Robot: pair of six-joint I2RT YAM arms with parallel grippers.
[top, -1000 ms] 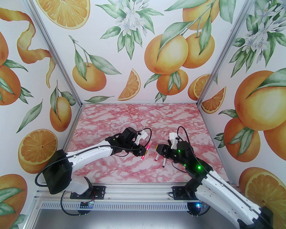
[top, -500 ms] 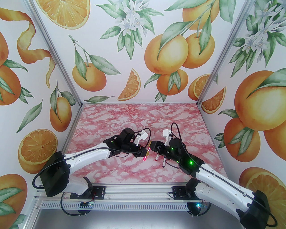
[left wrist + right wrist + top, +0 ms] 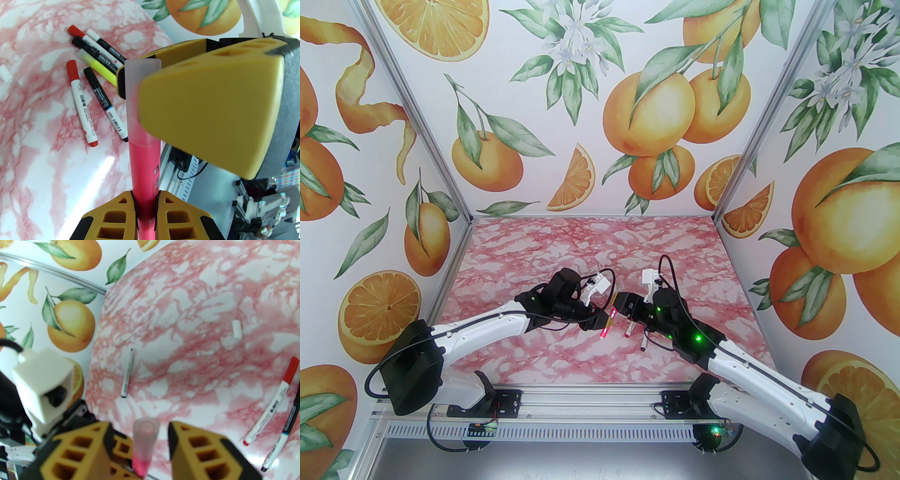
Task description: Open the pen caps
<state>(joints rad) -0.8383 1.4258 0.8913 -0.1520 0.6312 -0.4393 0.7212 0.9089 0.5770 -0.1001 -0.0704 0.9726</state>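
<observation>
My left gripper [image 3: 145,199] is shut on the barrel of a pink pen [image 3: 145,164], holding it off the table [image 3: 562,356]. The pen's frosted clear cap [image 3: 134,93] points toward my right gripper [image 3: 140,427]. That gripper is open and straddles the cap [image 3: 145,432], with a small gap on each side. In the top view the two grippers meet mid-table, left gripper [image 3: 607,321] against right gripper [image 3: 616,303]. Several capped pens lie on the table: a red-capped white pen [image 3: 80,105], a black-capped pen [image 3: 103,103] and a yellow pen [image 3: 98,68].
A loose white cap [image 3: 236,329] lies on the pink marble tabletop. A thin pale pen [image 3: 127,373] lies alone toward the left wall. Two pens [image 3: 629,329] show beneath the right arm. Orange-print walls close in three sides.
The right gripper has moved left and slightly back until its fingers straddle the pink pen's cap. The left gripper dropped a little with the pen still in it.
</observation>
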